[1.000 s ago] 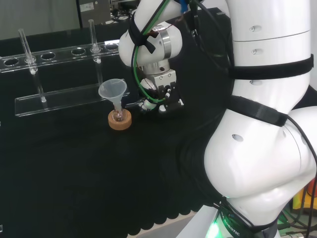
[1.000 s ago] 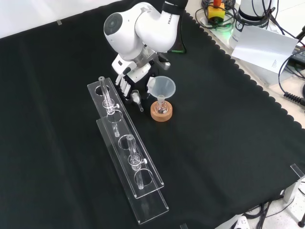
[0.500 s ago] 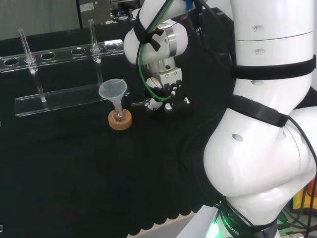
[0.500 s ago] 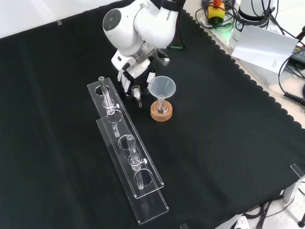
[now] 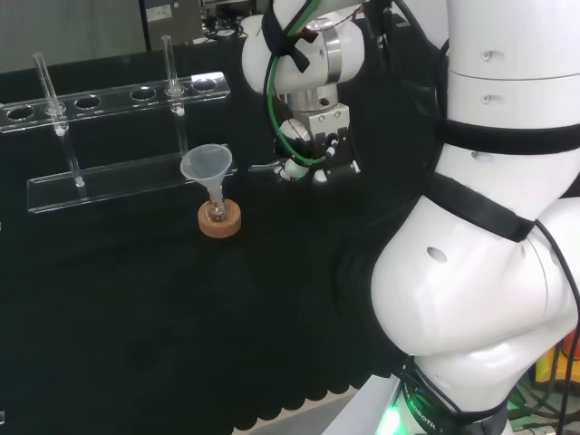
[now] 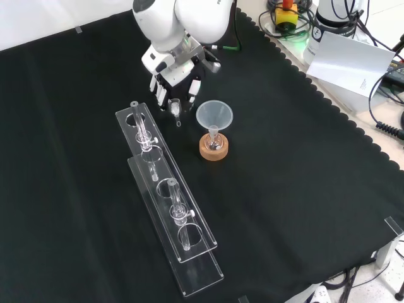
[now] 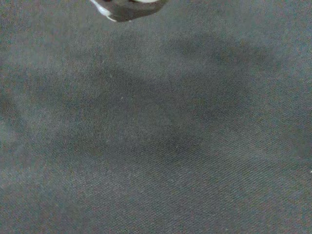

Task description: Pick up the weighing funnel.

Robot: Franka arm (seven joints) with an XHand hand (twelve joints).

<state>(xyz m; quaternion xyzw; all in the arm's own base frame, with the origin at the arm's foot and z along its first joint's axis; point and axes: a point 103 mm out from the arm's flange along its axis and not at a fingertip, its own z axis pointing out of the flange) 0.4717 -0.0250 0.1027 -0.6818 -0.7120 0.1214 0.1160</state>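
The hand (image 6: 177, 81) hangs just left of the funnel (image 6: 214, 114) in the front view, fingers curled on the weighing funnel (image 6: 175, 108). Best bet: lift straight off the surface, stay level, and steer clear of that funnel. The piece is small and clear, with its short stem pointing away from the hand.

Head and front views, quarter-turn apart, share the funnel (image 5: 207, 165).

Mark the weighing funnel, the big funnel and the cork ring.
weighing funnel (image 6: 175, 110): front view, on its clear body.
funnel (image 6: 214, 113): front view, inside the cone's open mouth.
cork ring (image 6: 213, 156): front view, on its near side wall.
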